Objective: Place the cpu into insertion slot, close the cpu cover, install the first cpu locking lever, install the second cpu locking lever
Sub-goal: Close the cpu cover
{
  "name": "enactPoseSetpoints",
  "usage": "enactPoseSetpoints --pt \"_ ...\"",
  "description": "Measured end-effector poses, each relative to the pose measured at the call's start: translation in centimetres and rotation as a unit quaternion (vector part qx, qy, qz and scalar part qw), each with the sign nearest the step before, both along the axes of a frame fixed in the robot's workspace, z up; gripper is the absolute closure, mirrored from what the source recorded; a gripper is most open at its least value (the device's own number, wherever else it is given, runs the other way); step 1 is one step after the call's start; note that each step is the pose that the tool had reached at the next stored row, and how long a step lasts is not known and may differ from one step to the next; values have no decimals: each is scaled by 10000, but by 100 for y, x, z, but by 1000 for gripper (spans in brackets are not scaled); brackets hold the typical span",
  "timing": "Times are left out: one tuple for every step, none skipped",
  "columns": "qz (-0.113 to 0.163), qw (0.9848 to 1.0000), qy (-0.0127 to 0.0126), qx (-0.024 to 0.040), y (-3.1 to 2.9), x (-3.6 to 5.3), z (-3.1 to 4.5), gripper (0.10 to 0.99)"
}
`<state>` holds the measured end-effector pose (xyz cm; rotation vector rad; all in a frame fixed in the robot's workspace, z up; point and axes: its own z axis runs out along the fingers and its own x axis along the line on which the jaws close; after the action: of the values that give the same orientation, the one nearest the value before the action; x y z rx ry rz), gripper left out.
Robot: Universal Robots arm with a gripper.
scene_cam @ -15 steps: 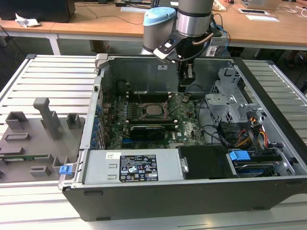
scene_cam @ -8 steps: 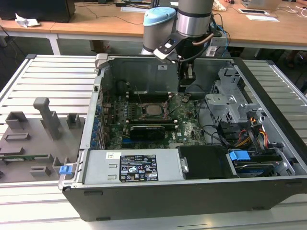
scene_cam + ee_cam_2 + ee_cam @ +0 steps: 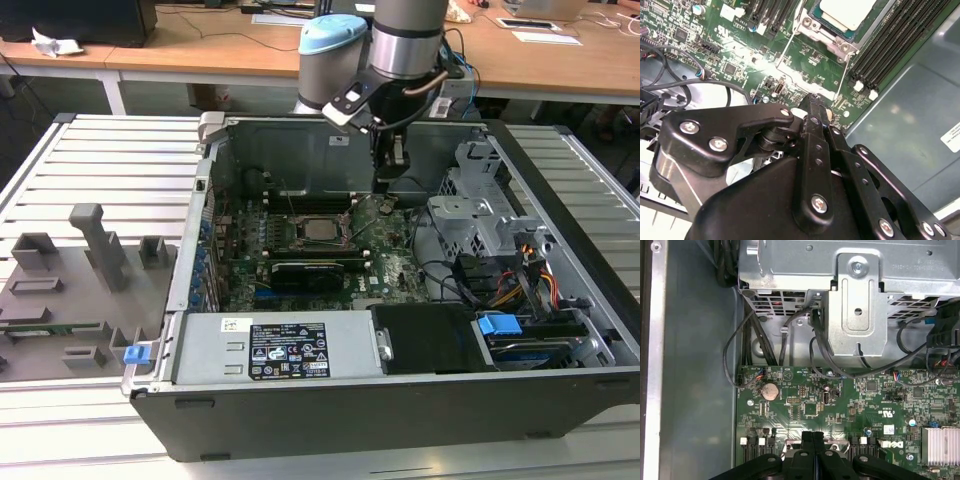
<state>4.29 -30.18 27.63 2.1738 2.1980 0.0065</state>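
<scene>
Poised over the motherboard (image 3: 840, 405) near the insertion slot (image 3: 810, 25), gripper (image 3: 813, 101) fingers (image 3: 807, 440) pressed together, gripping nothing — cpu (image 3: 847, 10) already seated inside

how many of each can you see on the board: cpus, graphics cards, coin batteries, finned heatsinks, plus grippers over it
cpu: 1
graphics card: 1
coin battery: 1
finned heatsink: 1
gripper: 1
total: 5
</scene>
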Motion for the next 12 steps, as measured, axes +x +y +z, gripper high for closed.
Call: enactPoseSetpoints --pt "15 10000 2 0 0 5 -8 980" --pt "33 10000 6 0 0 9 -14 980" --pt "57 10000 14 -1 0 14 -24 980" --pt "75 10000 19 -3 0 21 -32 980" --pt "88 10000 24 -7 0 31 -43 980" --pt "90 10000 26 -8 -1 37 -49 980" --pt "91 10000 28 -8 -7 46 -58 980" --pt "91 10000 29 -8 -11 52 -63 980" --pt "91 10000 29 -8 -15 61 -68 980" --pt "91 10000 32 -7 -20 82 -77 980" --pt "91 10000 33 -6 -20 95 -84 980" --pt "91 10000 34 -8 -21 104 -91 980"
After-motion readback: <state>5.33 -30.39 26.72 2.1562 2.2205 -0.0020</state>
